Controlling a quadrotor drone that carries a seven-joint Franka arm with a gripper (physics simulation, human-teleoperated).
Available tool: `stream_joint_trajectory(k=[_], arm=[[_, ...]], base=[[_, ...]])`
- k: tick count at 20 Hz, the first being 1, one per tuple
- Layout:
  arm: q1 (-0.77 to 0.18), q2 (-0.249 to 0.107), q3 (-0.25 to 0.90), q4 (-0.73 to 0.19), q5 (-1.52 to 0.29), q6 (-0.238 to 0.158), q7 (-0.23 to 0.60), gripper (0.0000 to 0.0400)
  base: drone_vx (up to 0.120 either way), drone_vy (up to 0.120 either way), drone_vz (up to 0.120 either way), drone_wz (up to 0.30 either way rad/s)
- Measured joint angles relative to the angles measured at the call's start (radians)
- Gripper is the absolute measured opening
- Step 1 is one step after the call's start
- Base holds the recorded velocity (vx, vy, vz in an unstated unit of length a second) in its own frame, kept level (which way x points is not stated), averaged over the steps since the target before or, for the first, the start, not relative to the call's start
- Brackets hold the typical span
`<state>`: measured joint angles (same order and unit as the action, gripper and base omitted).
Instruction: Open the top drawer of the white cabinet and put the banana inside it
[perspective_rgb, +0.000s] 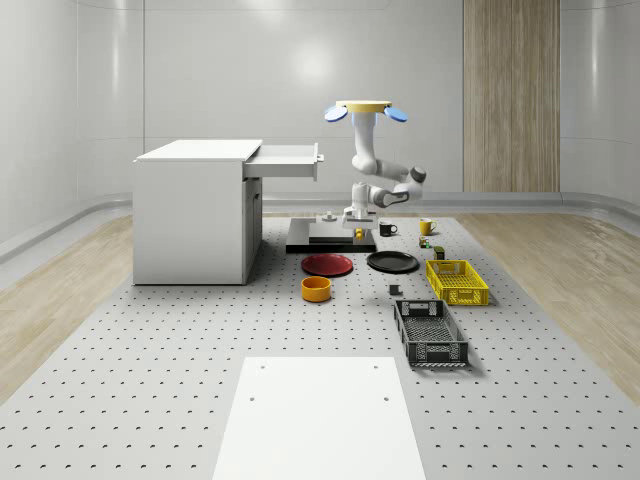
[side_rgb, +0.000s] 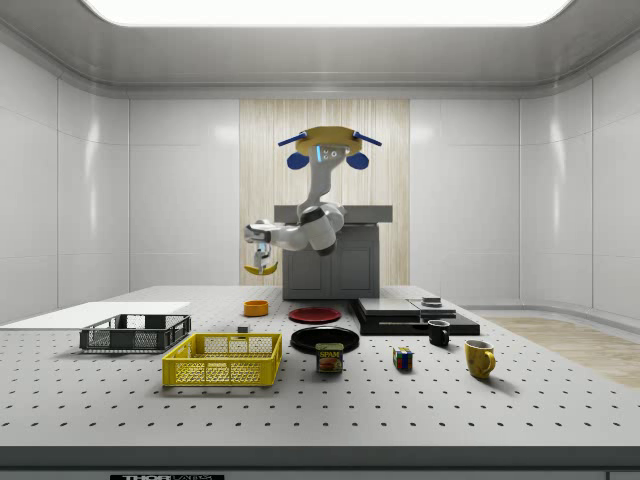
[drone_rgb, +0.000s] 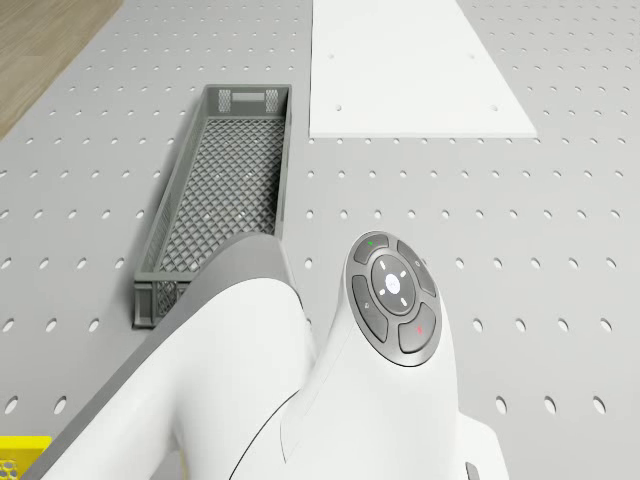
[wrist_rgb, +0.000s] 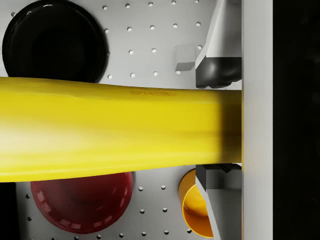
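The hand (wrist_rgb: 220, 122) grips the banana (wrist_rgb: 115, 132) crosswise. In the whole-scene view the open drawer (perspective_rgb: 285, 160) lies at ten o'clock, higher, while the drone (perspective_rgb: 364, 109) hovers over the bench (perspective_rgb: 150, 350).

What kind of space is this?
Likely a simulated robotics test room: a perforated table, a white cabinet and scattered props such as the yellow crate, all inside bare panelled walls.

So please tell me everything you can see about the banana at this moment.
The banana is plain yellow, smooth and gently curved. It hangs in the air, clamped crosswise between the dark pads of the gripper. In the side view it is a small yellow crescent under the gripper, well above the table and in front of the cabinet. Only the fingers touch it. It is not yet in the open top drawer.
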<state>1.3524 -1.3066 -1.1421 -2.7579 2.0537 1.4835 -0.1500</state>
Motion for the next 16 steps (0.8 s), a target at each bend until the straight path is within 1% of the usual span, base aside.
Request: stream_joint_trajectory(k=[16], arm=[[-0.003,0.006,0.001,-0.001,0.003,-0.005,0.002,0.0200]], base=[[-0.120,0.000,0.120,0.000]])
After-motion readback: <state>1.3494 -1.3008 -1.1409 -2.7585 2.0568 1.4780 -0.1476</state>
